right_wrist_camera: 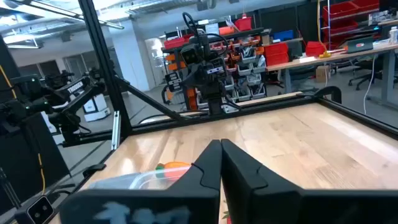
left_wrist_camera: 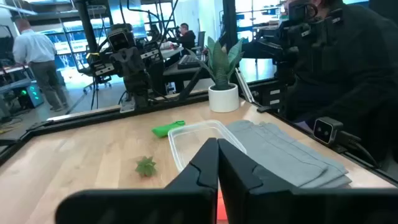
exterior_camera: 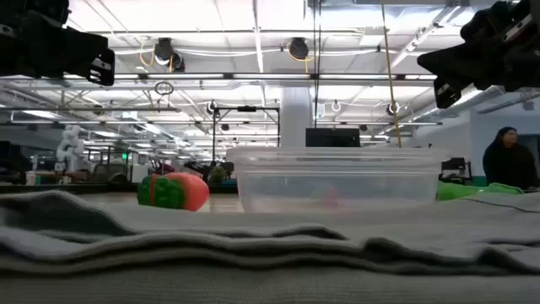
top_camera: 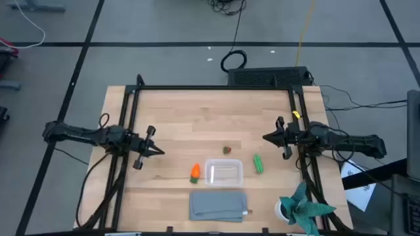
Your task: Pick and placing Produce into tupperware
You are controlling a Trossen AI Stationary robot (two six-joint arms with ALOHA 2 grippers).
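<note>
Orange carrot [top_camera: 195, 172]: lies on counter [top_camera: 184, 124] touching clear tub [top_camera: 224, 172], outside it. Likely light, hard, slippery; grip mid-body. Left tool [top_camera: 156, 151] and right tool [top_camera: 266, 137]: both closed, empty, hovering apart.

Two matte black jointed arms, black cables looped alongside, tapered black wedge-shaped jaws

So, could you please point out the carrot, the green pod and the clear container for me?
carrot [top_camera: 195, 172]: high view, on its orange body.
green pod [top_camera: 258, 163]: high view, on its middle.
clear container [top_camera: 225, 173]: high view, on its empty floor.
</note>
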